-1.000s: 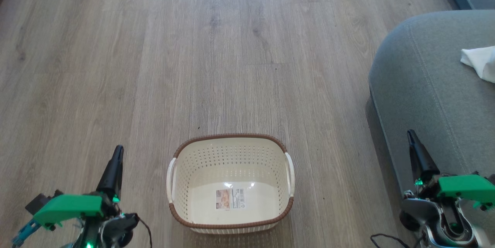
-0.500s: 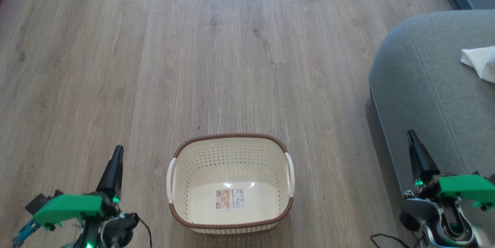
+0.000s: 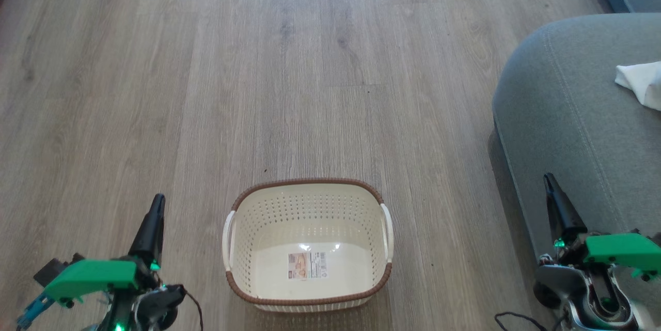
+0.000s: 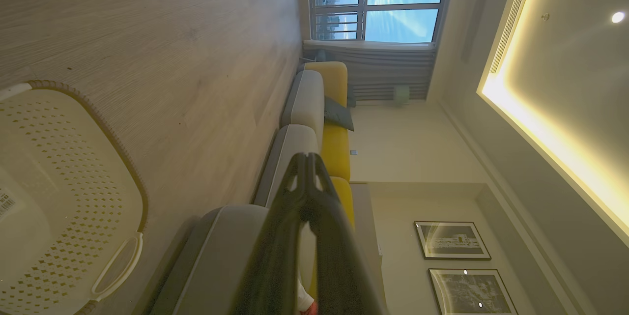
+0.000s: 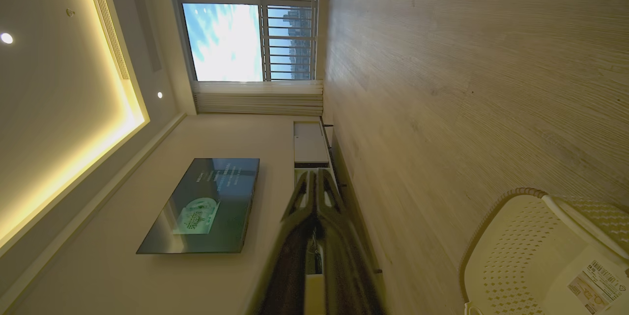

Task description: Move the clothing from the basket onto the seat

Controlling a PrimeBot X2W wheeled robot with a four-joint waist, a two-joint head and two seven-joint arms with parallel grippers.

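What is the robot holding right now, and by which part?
Nothing is held. The left gripper and the right gripper hang with jaws shut and empty, either side of the basket, which has no clothing in it.

Your head cam looks steeply down from up high at the wood floor [image 3: 258,62], the basket [image 3: 308,182] sitting close at bottom centre. Both wrist cams are rolled sideways, low down, facing along the room toward the window [image 4: 388,0]; left catches the sofa [image 4: 304,103], right the TV [image 5: 206,204]. All three share basket and floor.
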